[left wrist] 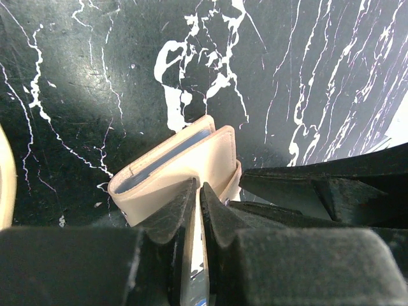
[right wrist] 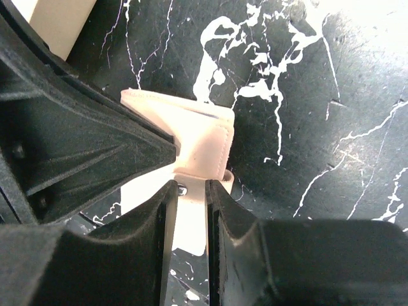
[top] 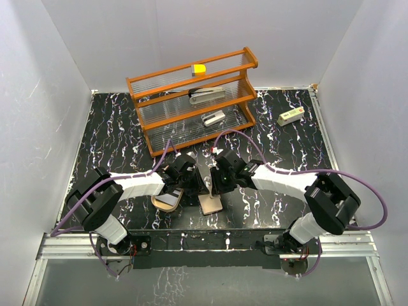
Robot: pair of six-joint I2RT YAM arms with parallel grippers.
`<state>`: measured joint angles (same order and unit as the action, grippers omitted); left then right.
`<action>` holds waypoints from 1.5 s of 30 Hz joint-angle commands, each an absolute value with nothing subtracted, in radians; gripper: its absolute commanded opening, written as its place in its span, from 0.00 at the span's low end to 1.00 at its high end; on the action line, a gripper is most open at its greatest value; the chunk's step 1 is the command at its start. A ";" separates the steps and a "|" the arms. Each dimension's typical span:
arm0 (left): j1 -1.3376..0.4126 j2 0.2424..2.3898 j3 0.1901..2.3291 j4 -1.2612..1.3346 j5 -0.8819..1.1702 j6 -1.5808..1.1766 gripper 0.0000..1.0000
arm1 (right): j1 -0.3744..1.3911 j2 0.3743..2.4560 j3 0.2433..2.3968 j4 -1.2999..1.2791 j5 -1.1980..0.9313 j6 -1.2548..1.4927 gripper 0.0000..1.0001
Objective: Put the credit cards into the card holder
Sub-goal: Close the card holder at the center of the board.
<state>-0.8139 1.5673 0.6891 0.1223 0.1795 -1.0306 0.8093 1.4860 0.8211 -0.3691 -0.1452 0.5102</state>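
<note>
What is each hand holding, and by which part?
Right hand holds nothing yet, part open at the small tan stitched folding wallet's snap flap; left hand grips something thin at its edge, unidentifiable.

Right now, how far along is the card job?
Done: a dark card seems to lie in the oval tray. In hand: right gripper holds nothing yet, part open at the wallet's flap; left gripper is shut on something thin at the wallet. Left: another card shows in its slot.
</note>
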 commanded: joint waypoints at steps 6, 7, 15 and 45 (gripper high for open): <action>-0.815 1.604 0.659 0.002 0.115 -1.009 0.07 | 0.813 1.522 0.878 -0.362 -0.149 0.487 0.23; -0.816 1.604 0.657 0.003 0.115 -1.011 0.07 | 0.813 1.523 0.876 -0.366 -0.151 0.482 0.23; -0.815 1.617 0.657 0.016 0.121 -1.010 0.07 | 0.816 1.552 0.885 -0.401 -0.201 0.442 0.21; -0.816 1.603 0.649 0.014 0.120 -1.014 0.08 | 0.829 1.471 0.834 -0.354 -0.158 0.499 0.18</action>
